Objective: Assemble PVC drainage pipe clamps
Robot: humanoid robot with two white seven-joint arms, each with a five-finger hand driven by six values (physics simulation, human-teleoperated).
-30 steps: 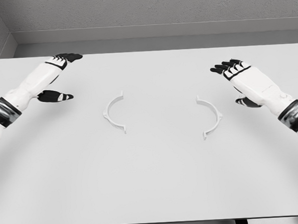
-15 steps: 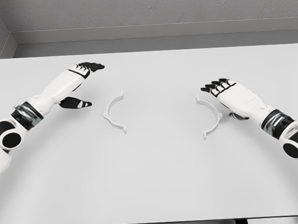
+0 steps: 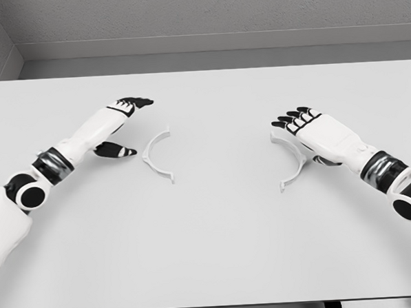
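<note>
Two white half-ring clamp pieces lie flat on the white table point(image 3: 217, 250). The left clamp half point(image 3: 155, 156) curves with its opening to the right. The right clamp half point(image 3: 291, 160) opens to the left. My left hand point(image 3: 127, 127) hovers just left of the left half, fingers spread and thumb low, holding nothing. My right hand point(image 3: 295, 122) hangs over the upper end of the right half, black fingertips extended, covering part of it. I cannot tell whether it touches the piece.
A grey wall point(image 3: 205, 16) runs behind the table's far edge. Both white forearms reach in from the lower corners of the table.
Both hands have moved inward toward the clamp halves. The left hand came down and right, the right hand came down and left over its piece. The pieces have not moved.
</note>
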